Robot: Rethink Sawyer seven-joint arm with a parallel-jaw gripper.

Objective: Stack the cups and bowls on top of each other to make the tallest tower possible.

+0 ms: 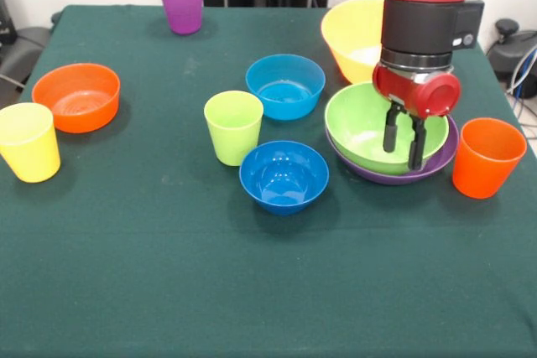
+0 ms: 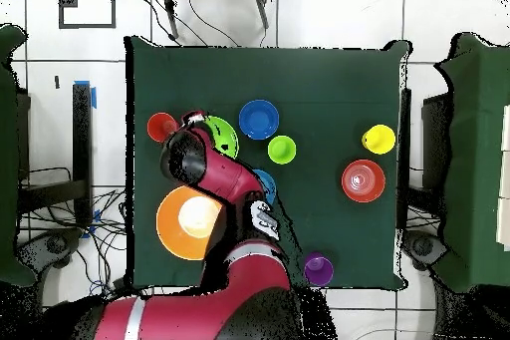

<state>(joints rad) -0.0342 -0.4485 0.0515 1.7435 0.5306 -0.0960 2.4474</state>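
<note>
The hand [image 1: 404, 138] hangs inside the green bowl [image 1: 369, 127], its two fingers wide open and gripping nothing; that bowl sits nested in the purple bowl [image 1: 403, 176], with the orange cup [image 1: 487, 157] just to their right and the yellow bowl [image 1: 352, 35] behind. On the green surface [image 1: 168, 274] the two blue bowls [image 1: 285, 87] and green cup [image 1: 234, 126] cluster mid-scene; the orange bowl [image 1: 77, 96] and yellow cup [image 1: 29, 142] stand left; the purple cup [image 1: 181, 2] stands far.
</note>
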